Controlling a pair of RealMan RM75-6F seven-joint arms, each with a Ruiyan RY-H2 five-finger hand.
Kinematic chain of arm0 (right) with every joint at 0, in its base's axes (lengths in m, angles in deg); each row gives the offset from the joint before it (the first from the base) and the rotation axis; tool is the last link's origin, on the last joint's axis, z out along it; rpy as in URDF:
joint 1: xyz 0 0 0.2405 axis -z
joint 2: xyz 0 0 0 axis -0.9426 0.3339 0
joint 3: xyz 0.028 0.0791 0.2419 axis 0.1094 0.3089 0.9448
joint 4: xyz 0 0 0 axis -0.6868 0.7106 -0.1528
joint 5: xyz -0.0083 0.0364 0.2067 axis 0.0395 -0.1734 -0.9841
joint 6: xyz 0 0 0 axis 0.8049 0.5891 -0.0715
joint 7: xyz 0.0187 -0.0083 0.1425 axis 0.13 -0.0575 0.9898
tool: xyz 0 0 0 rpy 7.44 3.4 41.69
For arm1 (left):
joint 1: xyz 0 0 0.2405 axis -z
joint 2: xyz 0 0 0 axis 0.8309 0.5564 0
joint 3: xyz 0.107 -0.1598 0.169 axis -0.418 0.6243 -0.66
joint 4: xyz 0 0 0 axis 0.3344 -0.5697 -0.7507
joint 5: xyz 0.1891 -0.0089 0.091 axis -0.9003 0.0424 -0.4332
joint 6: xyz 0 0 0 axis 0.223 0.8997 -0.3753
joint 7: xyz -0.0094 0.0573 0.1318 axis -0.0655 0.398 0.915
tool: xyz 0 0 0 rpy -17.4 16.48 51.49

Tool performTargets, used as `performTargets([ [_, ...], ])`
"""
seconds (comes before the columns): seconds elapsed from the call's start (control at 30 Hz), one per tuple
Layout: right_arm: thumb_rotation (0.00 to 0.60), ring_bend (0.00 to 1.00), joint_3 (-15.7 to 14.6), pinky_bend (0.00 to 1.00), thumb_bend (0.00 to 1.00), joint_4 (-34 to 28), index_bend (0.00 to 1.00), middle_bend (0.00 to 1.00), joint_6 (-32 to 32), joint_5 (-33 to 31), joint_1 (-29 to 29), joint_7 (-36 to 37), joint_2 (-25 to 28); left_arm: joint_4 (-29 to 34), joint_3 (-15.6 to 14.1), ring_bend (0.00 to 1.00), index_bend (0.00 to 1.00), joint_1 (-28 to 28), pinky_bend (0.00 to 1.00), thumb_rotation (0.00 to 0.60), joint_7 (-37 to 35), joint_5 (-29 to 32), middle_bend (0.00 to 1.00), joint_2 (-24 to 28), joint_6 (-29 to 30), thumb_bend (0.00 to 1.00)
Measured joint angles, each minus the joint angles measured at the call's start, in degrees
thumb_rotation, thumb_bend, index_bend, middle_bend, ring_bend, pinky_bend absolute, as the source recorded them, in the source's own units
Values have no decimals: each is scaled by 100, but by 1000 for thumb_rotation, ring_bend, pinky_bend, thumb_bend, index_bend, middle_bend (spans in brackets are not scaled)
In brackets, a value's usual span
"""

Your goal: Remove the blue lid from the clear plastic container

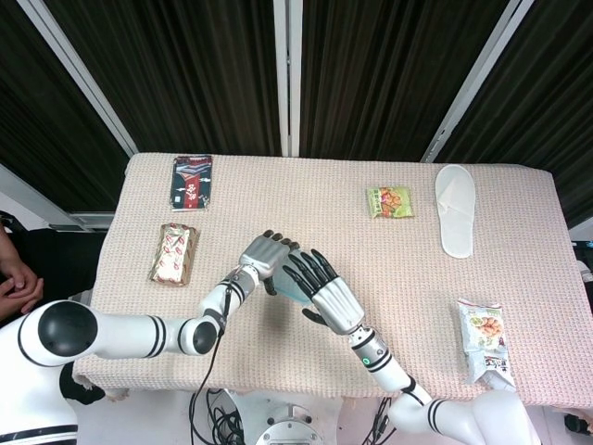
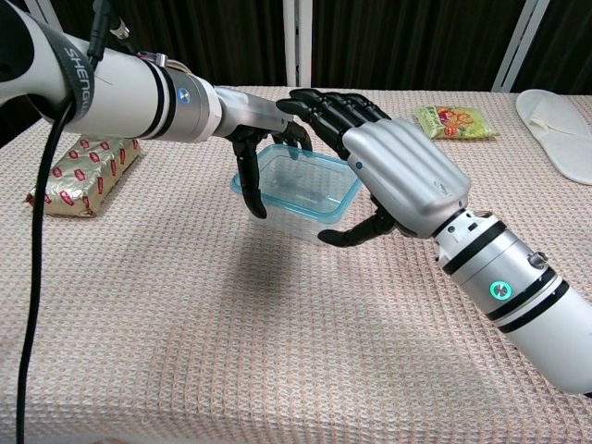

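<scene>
Container (image 2: 298,191), clear, blue lid (image 2: 319,213) fitted: lifted off the table (image 2: 185,305) near its middle. Left hand (image 2: 264,125): grasping container at its left end, fingers curled over the rim. Right hand (image 2: 388,171): released, fingers spread above the container's right side.

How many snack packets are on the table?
4: a dark packet far left, a red-patterned packet below it, a green packet by the slipper, a white packet near right.
</scene>
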Motion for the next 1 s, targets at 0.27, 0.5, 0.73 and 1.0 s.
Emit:
performTargets([
  [0.27, 600, 0, 72, 0, 0, -5, 0, 0, 78, -76, -91, -122, -2, 22, -4, 77, 212, 22, 83, 600, 19, -8, 208, -11, 11, 0],
  [0.5, 600, 0, 97, 0, 0, -33, 0, 0, 77, -129, -128, -140, 24, 41, -22, 77, 212, 33, 83, 600, 49, -11, 208, -8, 43, 0],
  [0.73, 600, 0, 110, 0, 0, -71, 0, 0, 70, -167, -142, -199, 86, 16, -35, 76, 212, 26, 84, 600, 68, -14, 208, -17, 75, 0],
  [1.0, 600, 0, 136, 0, 0, -108, 0, 0, 41, -207, -155, -213, 140, -55, -48, 77, 212, 4, 83, 600, 77, -58, 208, -64, 71, 0],
])
